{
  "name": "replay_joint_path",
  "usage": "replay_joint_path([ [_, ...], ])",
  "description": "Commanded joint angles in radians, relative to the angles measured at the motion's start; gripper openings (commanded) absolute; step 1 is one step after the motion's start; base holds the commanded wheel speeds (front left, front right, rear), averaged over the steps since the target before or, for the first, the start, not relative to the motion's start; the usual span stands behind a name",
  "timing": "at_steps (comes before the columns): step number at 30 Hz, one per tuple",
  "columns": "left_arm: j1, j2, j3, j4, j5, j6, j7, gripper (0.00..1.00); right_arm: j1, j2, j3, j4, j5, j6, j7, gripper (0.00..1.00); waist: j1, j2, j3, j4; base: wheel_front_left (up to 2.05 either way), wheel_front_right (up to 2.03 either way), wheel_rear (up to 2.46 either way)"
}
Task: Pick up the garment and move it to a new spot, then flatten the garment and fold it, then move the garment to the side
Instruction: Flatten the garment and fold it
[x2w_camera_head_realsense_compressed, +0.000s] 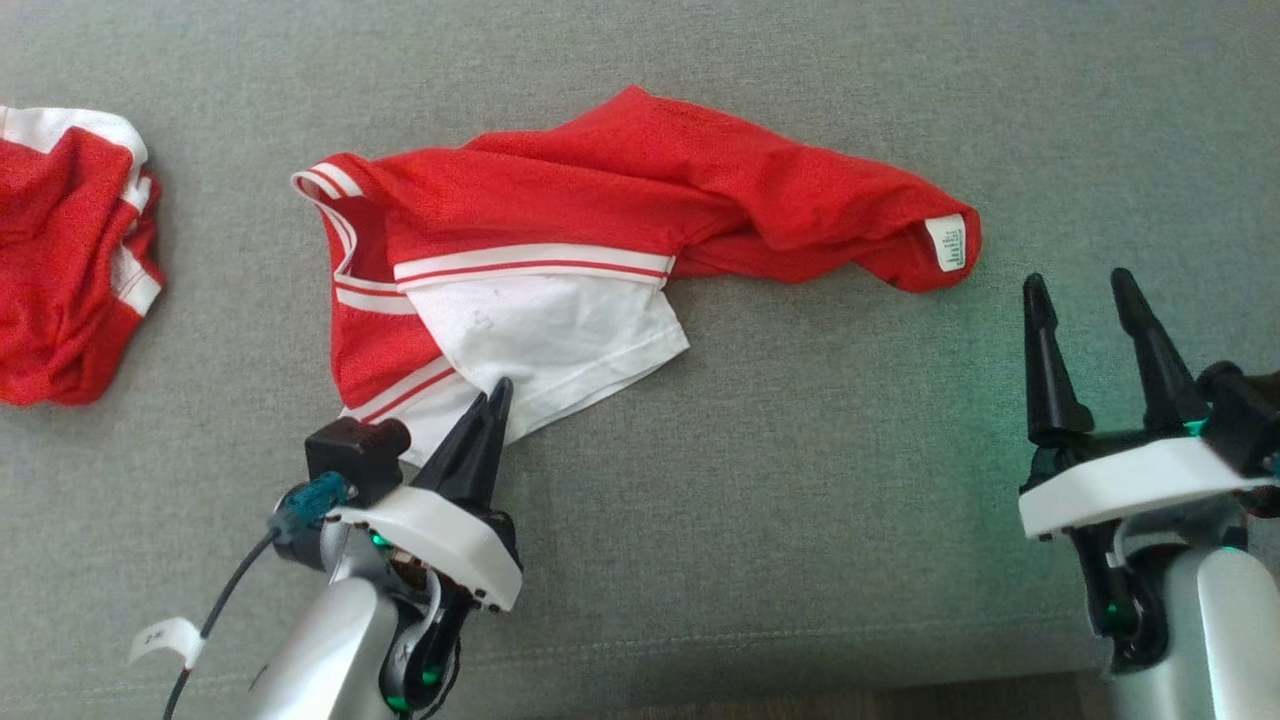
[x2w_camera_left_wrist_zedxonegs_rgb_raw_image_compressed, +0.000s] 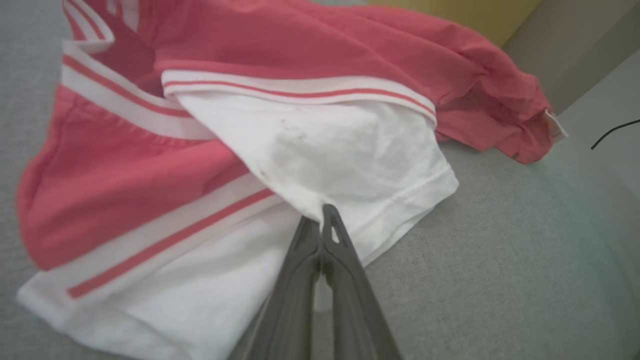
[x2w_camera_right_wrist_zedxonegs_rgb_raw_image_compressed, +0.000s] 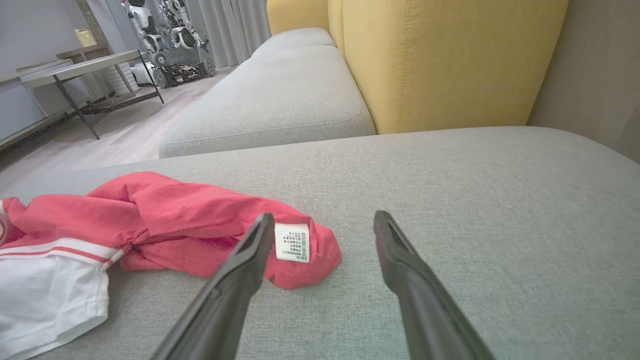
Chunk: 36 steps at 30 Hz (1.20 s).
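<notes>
Closest in, the left gripper has its two dark fingers pressed tight together, pinching the near edge of the white sleeve where the cloth puckers at the fingertips. That sleeve belongs to the red-and-white jersey, which lies crumpled across the middle of the grey sofa cushion, its red body stretching off toward the robot's right and ending in a white care label. The right gripper hangs just beside that labelled end, jaws spread wide with nothing between them. A second red-and-white garment sits bunched at the far left, well apart.
</notes>
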Motion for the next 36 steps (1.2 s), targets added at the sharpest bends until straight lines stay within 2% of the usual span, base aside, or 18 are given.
replay_joint_path([
  [1, -0.019, 0.016, 0.028, -0.034, 0.008, 0.006, -0.013, 0.00, -0.033, -0.005, 0.018, -0.029, -0.011, 0.008, -0.002, 1.00, 0.0000, 0.0000, 0.000, 0.002, 0.00, 0.00, 0.00],
  [5, -0.019, 0.026, 0.029, -0.062, 0.014, 0.017, -0.011, 0.00, -0.064, -0.026, 0.027, 0.024, -0.019, 0.008, 0.021, 1.00, 0.0000, 0.0000, 0.004, 0.008, 0.00, 0.00, 0.00],
  [13, -0.065, 0.027, 0.011, -0.084, 0.030, 0.016, -0.004, 0.00, -0.186, -0.102, 0.093, 0.238, -0.022, 0.008, 0.063, 1.00, 0.0000, 0.0000, 0.050, 0.048, 0.00, 0.00, 0.00],
  [19, -0.089, 0.021, 0.001, -0.075, 0.038, 0.013, -0.024, 0.00, -0.234, -0.115, 0.125, 0.341, -0.024, 0.008, 0.064, 1.00, 0.0000, 0.0000, 0.065, 0.069, 0.00, 0.00, 0.00],
  [20, -0.089, 0.022, 0.002, -0.074, 0.038, 0.014, -0.029, 0.00, -0.237, -0.114, 0.129, 0.351, -0.020, 0.008, 0.061, 0.47, 0.0000, 0.0000, 0.065, 0.069, 0.00, 0.00, 0.00],
  [21, -0.090, 0.023, 0.004, -0.075, 0.040, 0.016, -0.038, 0.00, -0.241, -0.116, 0.130, 0.355, -0.020, 0.008, 0.053, 0.05, 0.0000, 0.0000, 0.063, 0.069, 0.00, 0.00, 0.00],
  [22, -0.090, 0.026, 0.006, -0.078, 0.043, 0.017, -0.047, 0.00, -0.244, -0.116, 0.128, 0.355, -0.019, 0.008, 0.041, 0.00, 0.0000, 0.0000, 0.060, 0.069, 0.00, 0.00, 0.00],
  [27, -0.092, 0.055, 0.035, -0.124, 0.057, 0.031, -0.085, 0.00, -0.242, -0.119, 0.095, 0.304, -0.012, 0.008, -0.011, 0.00, 0.0000, 0.0000, 0.028, 0.061, 0.00, 0.00, 0.00],
  [36, -0.140, 0.160, 0.150, -0.346, 0.085, 0.082, -0.094, 0.00, -0.241, -0.160, 0.023, 0.096, -0.007, 0.008, -0.002, 0.00, 0.0000, 0.0000, -0.065, 0.049, 0.00, 0.00, 0.00],
])
